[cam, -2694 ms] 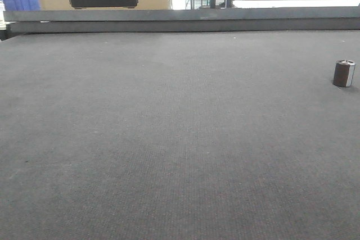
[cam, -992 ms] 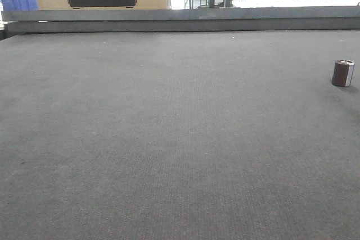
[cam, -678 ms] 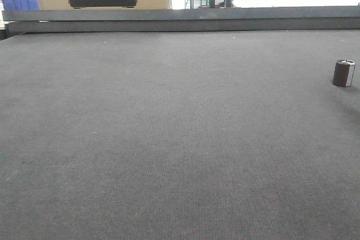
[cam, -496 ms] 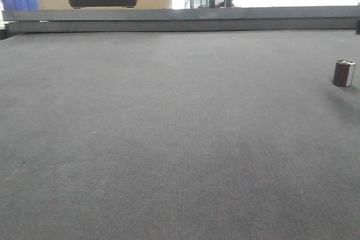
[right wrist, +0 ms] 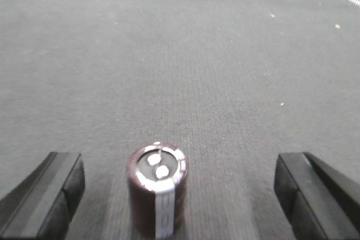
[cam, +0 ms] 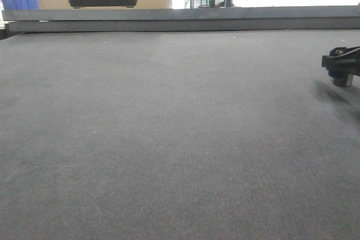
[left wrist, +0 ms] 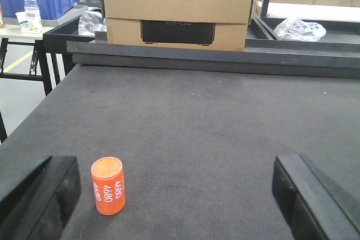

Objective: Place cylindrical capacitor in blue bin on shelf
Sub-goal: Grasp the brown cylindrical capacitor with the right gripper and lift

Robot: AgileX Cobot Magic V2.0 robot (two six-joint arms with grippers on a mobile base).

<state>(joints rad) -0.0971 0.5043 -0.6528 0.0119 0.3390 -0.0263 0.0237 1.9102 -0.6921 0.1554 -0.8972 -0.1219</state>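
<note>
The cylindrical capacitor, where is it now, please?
Right wrist view: the cylindrical capacitor stands upright on the mat, between the open fingers of the right gripper.

Lighting: bright, even, diffuse. Front view: far background overexposed; soft shadow under right hand point(cam: 341, 67) on matte tabletop point(cam: 169, 127). Right wrist view: blurred, cylindrical capacitor point(right wrist: 157, 186) soft-edged. Left wrist view: sharp.

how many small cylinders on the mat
2: the cylindrical capacitor between the fingers of the open right gripper, and an orange cylinder beside one finger of the left gripper. More may be hidden.
</note>
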